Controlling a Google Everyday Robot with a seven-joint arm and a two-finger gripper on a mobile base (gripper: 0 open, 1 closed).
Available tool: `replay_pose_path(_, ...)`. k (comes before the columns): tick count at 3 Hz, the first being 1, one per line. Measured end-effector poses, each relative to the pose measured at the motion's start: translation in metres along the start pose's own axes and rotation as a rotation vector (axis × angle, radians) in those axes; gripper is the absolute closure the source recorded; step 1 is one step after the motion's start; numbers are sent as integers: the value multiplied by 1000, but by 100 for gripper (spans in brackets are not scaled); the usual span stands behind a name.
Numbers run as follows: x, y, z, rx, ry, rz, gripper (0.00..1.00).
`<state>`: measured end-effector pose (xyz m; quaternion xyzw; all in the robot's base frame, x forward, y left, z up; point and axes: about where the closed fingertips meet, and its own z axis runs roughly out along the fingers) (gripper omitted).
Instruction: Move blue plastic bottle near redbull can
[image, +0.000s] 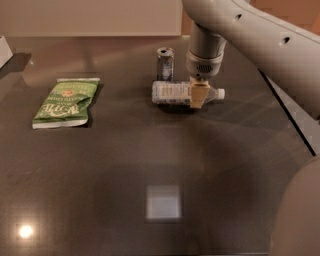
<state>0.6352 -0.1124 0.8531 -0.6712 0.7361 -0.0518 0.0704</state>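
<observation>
Blue plastic bottle (172, 92) — clear body, pale blue-and-white label, white cap pointing right — lying on its side at the far centre of the dark glossy desk (150, 155). The tool (199, 93), hanging straight down from the pale arm (250, 35), is opening around the bottle near its neck, with one tan finger (198, 99) crossing in front of it. Whether the bottle rests on the desk or is held just off it cannot be told. The redbull can (165, 64) stands upright just behind the bottle's label end. A green snack bag (65, 102) lies flat, well apart to the left. Open desk spreads across the whole near half. The right edge runs diagonally past the cap side — the far edge lies not far behind the can.
</observation>
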Motion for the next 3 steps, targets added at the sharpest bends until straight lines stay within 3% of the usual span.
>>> replay_pose_path(1, 1, -4, 1, 14, -19, 12, 13)
replay_pose_path(2, 0, -4, 2, 15, -20, 10, 0)
replay_pose_path(3, 0, -4, 2, 15, -20, 10, 0)
